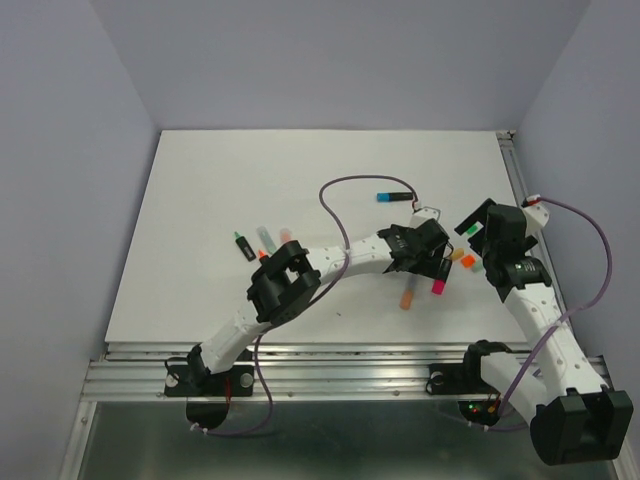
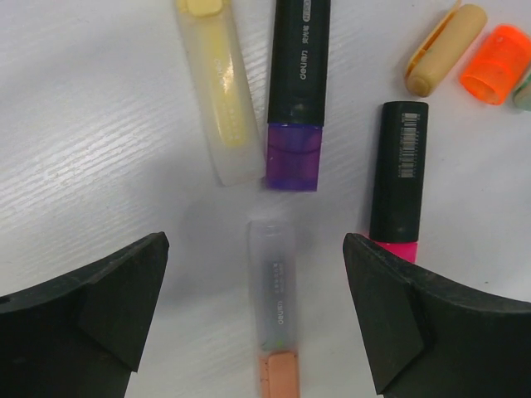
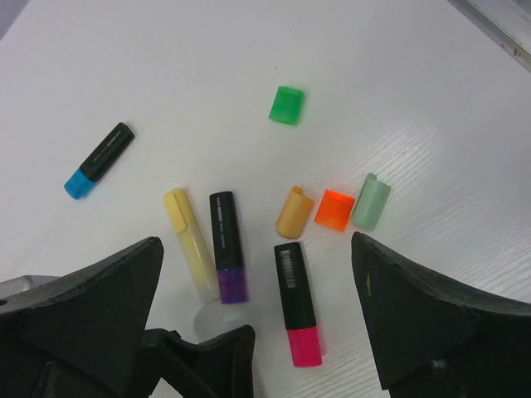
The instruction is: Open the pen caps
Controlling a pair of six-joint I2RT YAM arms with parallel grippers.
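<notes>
The left end effector [image 2: 255, 265] hangs open over the counter [image 1: 250, 180]. Its fingers stand either side of a pale highlighter [image 2: 272, 282] without touching it. Just beyond lie a yellow highlighter [image 2: 222, 99] and a black highlighter [image 2: 299, 58] with its purple cap [image 2: 293, 156] on. To their right, a second black highlighter [image 2: 400, 166] wears its pink cap [image 3: 304, 346].

Four caps lie loose. A tan cap [image 3: 294, 212], an orange cap [image 3: 335, 210] and a mint cap [image 3: 371, 201] crowd together just past the pink-capped one. A green cap [image 3: 286, 105] sits apart, farther out.

The right end effector [image 3: 255, 245] is open too, holding nothing, above this cluster. A third black highlighter [image 3: 109, 148], its blue cap [image 3: 79, 184] on, lies well apart. More highlighters [image 1: 263, 240] lie off to the left.
</notes>
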